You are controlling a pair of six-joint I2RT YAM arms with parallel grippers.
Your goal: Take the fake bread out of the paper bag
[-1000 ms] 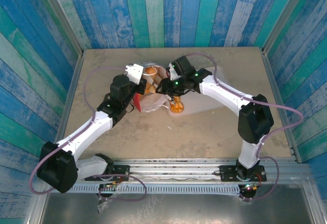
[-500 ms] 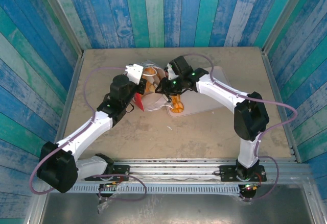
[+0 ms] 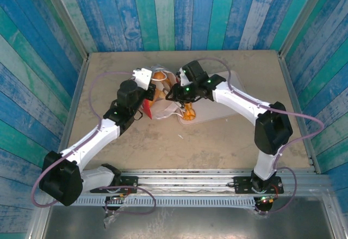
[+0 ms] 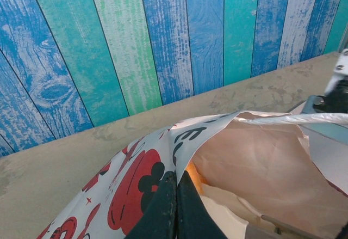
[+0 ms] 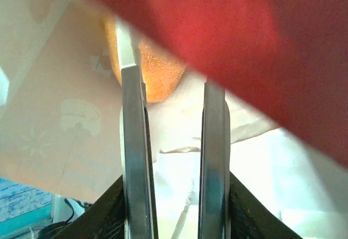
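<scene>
Rightward since half a second ago, the right arm's elbow sits nearer the table (image 3: 228,141) edge. Low in the left wrist view, the left gripper (image 4: 175,209) clenches the glossy rim of the paper bag (image 4: 130,190), printed with red flowers. The right gripper (image 5: 171,78) reaches inside, fingers parted; whether it grasps anything cannot be told. Grainy orange fake bread (image 5: 157,73) lies by the frame-left finger. Another piece rests on the pale tray (image 3: 217,108).

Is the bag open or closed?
Open. The left gripper pinches the rim of the bag, its mouth gapes to show the tan lining, and orange bread lies inside.
</scene>
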